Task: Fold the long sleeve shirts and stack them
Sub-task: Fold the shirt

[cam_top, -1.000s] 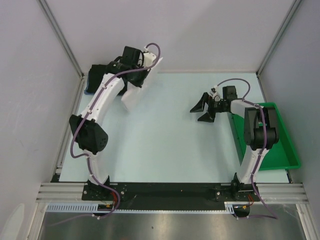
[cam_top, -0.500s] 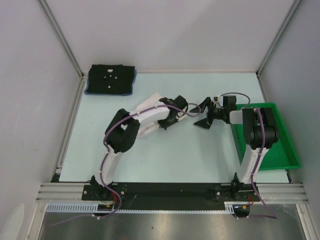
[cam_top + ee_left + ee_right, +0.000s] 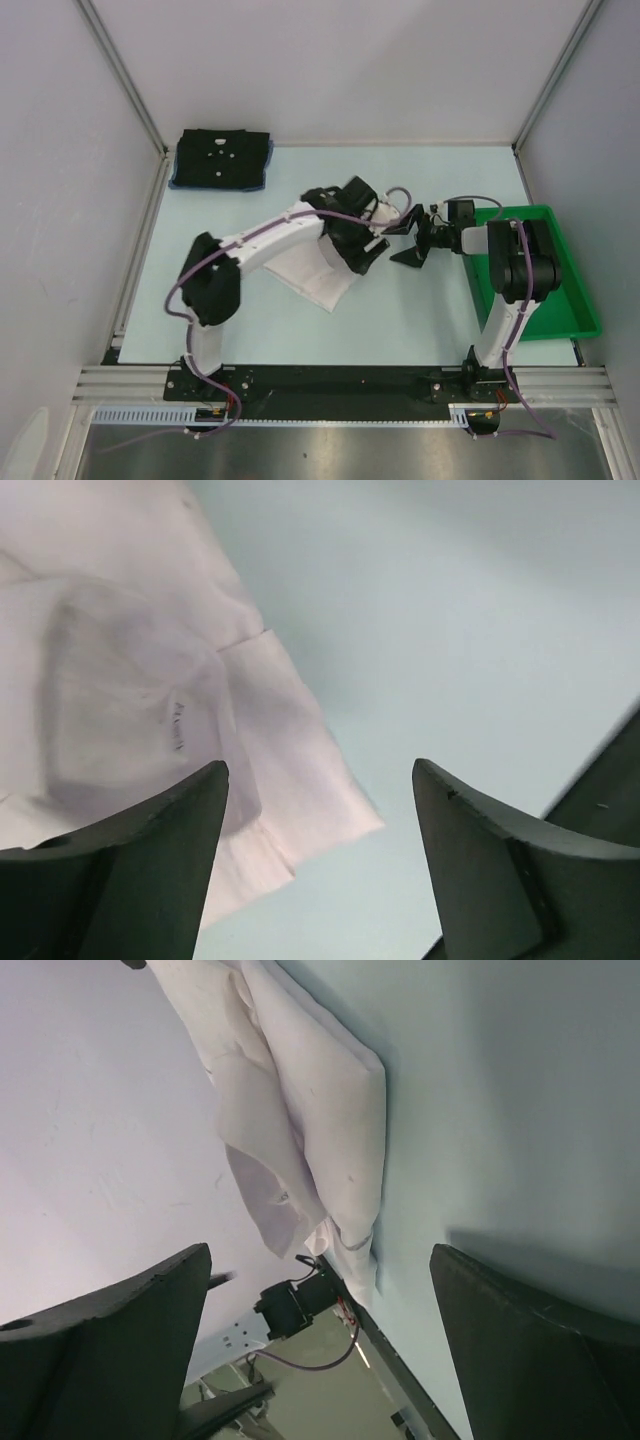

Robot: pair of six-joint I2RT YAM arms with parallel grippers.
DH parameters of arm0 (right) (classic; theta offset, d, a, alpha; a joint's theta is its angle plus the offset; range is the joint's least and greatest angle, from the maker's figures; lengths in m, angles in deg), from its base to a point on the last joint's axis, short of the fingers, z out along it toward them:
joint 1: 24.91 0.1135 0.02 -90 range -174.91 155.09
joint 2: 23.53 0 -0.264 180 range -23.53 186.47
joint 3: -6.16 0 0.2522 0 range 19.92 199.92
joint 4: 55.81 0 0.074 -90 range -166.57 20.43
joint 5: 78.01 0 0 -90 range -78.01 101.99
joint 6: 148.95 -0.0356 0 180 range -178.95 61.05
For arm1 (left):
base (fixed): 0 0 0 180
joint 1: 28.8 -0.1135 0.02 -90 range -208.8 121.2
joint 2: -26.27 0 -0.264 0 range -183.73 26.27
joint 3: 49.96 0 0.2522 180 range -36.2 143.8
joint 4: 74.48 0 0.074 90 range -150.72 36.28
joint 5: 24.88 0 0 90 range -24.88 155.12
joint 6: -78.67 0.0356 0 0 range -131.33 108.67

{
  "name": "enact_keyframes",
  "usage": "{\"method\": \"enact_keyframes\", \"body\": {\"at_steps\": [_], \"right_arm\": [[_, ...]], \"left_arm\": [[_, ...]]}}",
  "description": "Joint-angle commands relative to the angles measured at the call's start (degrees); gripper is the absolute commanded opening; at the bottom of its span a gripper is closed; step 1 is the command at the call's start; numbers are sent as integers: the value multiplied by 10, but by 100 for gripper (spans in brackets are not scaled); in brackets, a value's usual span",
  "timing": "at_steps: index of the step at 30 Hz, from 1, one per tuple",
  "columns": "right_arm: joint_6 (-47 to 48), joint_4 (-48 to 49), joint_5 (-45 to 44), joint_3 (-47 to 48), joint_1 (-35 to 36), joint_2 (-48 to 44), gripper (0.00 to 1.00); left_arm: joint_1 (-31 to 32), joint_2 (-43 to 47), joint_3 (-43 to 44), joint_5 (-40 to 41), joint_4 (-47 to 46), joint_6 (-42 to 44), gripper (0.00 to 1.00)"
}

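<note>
- Top view: left claw [image 3: 368, 243] and right claw [image 3: 402, 240] are near each other, tips not touching. The creased plain white cloth shirt [image 3: 318, 280] lies just behind the left claw, under its wrist. The folded black shirt with white marks [image 3: 222, 160] is well away from both, on top of blue cloth [image 3: 178, 184].
- Left wrist: left claw spread wide, holding nothing. The white shirt is on its left-finger side.
- Right wrist: right claw wide, empty. The white shirt is ahead of its tips, not touching.
</note>
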Motion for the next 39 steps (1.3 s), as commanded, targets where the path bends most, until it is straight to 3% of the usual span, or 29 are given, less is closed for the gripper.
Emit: {"method": "enact_keyframes", "body": {"at_steps": [1,7,10,11,14,17,21,22,24,26,30,33,34,36,39], "right_arm": [[-11,38,-20,1,43,5,95],[-21,69,-56,37,95,62,86],[32,12,-81,79,108,81,71],[66,1,-95,92,109,92,58],[126,-68,-121,157,99,119,36],[204,-126,-124,238,98,147,32],[296,-209,-102,371,116,229,37],[307,-211,-93,394,121,244,43],[330,-249,-73,478,131,285,50],[352,-272,-50,536,133,302,64],[412,-329,-28,588,108,299,90],[505,-456,-34,610,83,287,95],[526,-489,-34,595,78,262,95],[531,-501,-42,514,68,223,96],[563,-510,-59,431,62,143,97]], "left_arm": [[-116,113,-19,-182,-9,-4,79],[-240,139,-86,-152,-23,38,77],[-296,115,-115,-127,-44,37,73],[-310,105,-129,-139,-55,34,72],[-349,69,-149,-160,-63,12,64],[-357,58,-187,-213,-87,2,58],[-344,46,-248,-265,-110,-26,39],[-325,51,-263,-272,-122,-28,36],[-280,62,-312,-301,-145,-56,34],[-240,76,-340,-316,-181,-89,34],[-153,83,-346,-352,-208,-116,36],[-173,106,-333,-375,-177,-95,45],[-188,120,-327,-388,-173,-74,53],[-252,153,-310,-406,-144,-55,60],[-330,143,-218,-411,-58,20,68]]}}
